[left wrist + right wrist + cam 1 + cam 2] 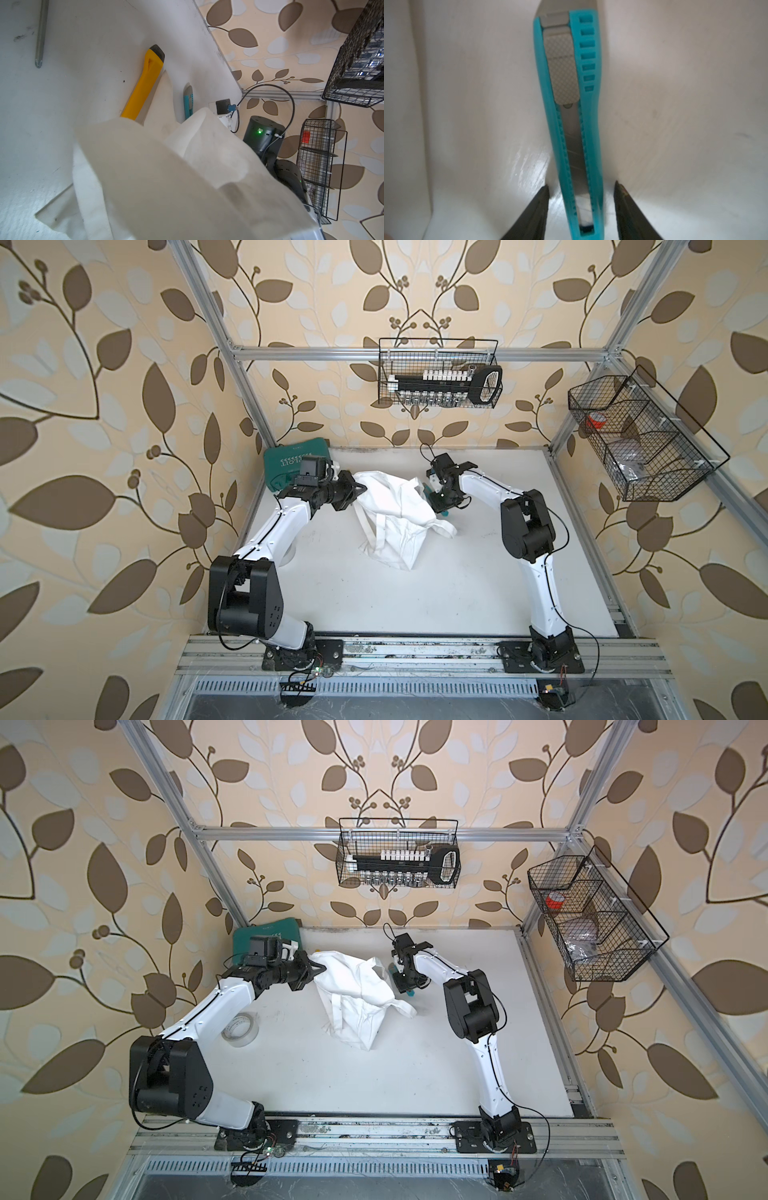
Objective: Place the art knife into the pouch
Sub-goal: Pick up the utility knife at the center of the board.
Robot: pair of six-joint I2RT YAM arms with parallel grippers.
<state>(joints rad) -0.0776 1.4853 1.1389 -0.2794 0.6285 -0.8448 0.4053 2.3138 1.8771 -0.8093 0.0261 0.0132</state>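
The right hand stands part-open astride the art knife. A black finger shows on either side of the teal handle with a gap on each side, so nothing is gripped. The knife lies flat on the table, just beside the pouch on the right arm's side and not inside it. Straddling the handle lengthwise suits a pinch across its narrow sides.

The left hand is clamped on the pouch's cloth at the opposite edge and holds it raised off the table, probably to keep the mouth open toward the knife. Cloth fills the lower middle of the left wrist view, so whether the mouth really gapes I cannot tell.

A fold of the pouch rises between the knife and a yellow-handled tool, which is partly tucked under the cloth. That fold could snag the knife on its way in. A screwdriver shaft lies farther off. The green case behind the left hand and the tape roll by the left arm are well apart.
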